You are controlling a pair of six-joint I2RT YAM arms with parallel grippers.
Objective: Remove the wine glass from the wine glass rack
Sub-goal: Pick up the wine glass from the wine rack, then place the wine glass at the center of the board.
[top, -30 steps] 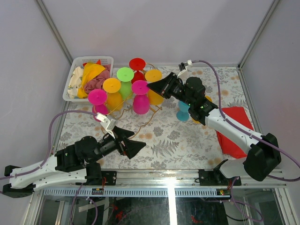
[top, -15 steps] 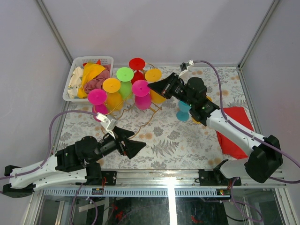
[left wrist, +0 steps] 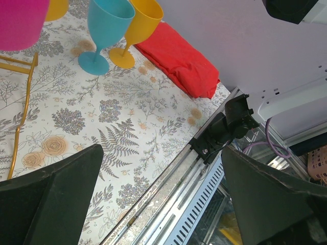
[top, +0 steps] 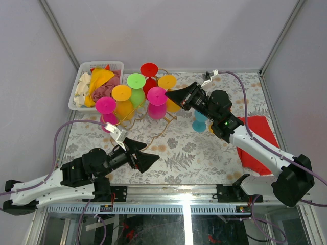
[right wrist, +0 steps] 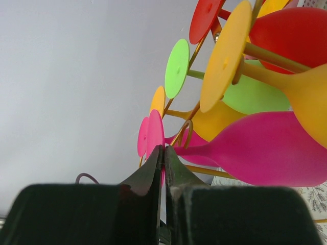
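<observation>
Close to the near edge of the table (top: 204, 163), left of its middle, my left gripper (top: 149, 154) hung with its jaws spread wide and nothing between them. Farther in, around the table's middle, my right gripper (top: 167, 94) was pinched tight on the foot rim of the magenta wine glass (top: 157, 105). That glass hung bowl-down at the right side of the gold wine glass rack (left wrist: 15, 63). It sat among the other coloured glasses (top: 136, 81), toward the table's far edge.

A white basket (top: 102, 64) holds crumpled cloths (top: 99, 81); a red cloth (left wrist: 176, 56) lies on the floral tablecloth (top: 189, 148).
</observation>
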